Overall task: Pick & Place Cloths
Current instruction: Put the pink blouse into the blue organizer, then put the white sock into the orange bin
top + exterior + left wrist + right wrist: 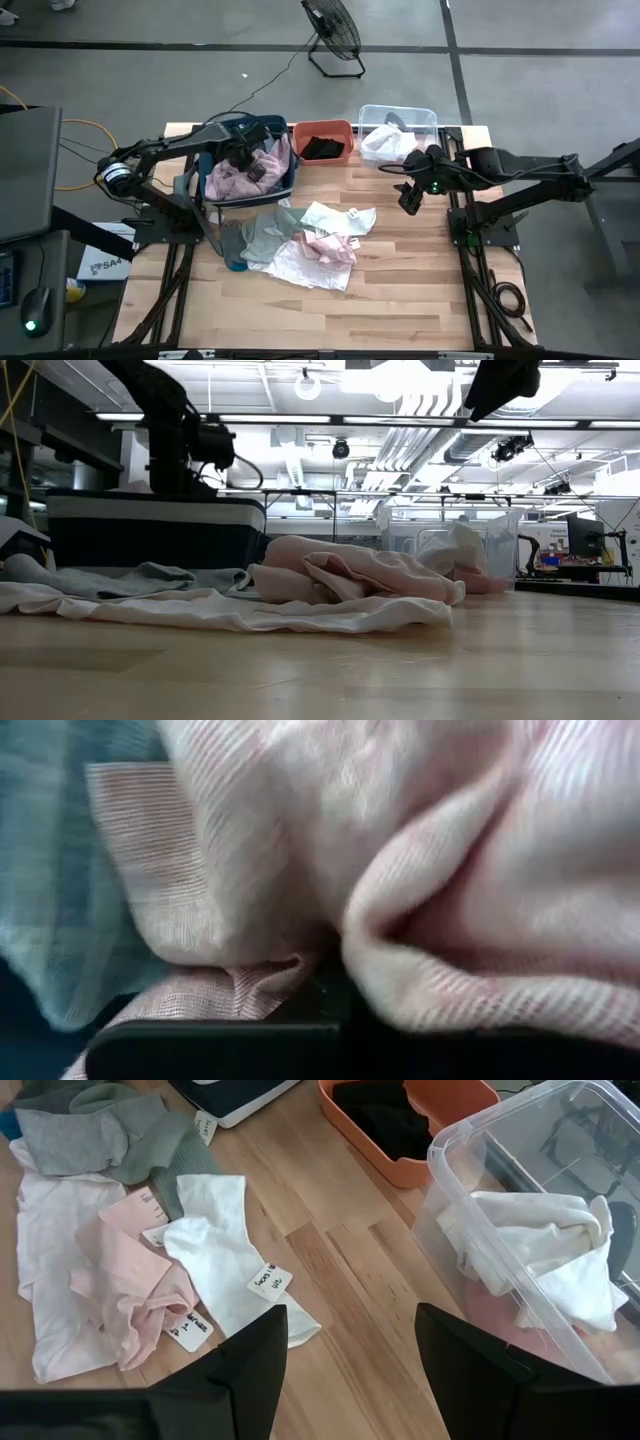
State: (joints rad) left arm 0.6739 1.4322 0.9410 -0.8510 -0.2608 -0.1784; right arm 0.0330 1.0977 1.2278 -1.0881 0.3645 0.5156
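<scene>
Left end effector (243,157) clamped on pink cloth (440,870) inside dark bin (287,180).

Overhead and low views share the table (400,280) (wrists closer).

Small white paper tags (267,1280) with dark handwriting lay on the cloths (150,1270) spread on the table, but the writing was too small to read. A white box (100,262) on the floor left of the table carried blue lettering that could not be made out either.
</scene>
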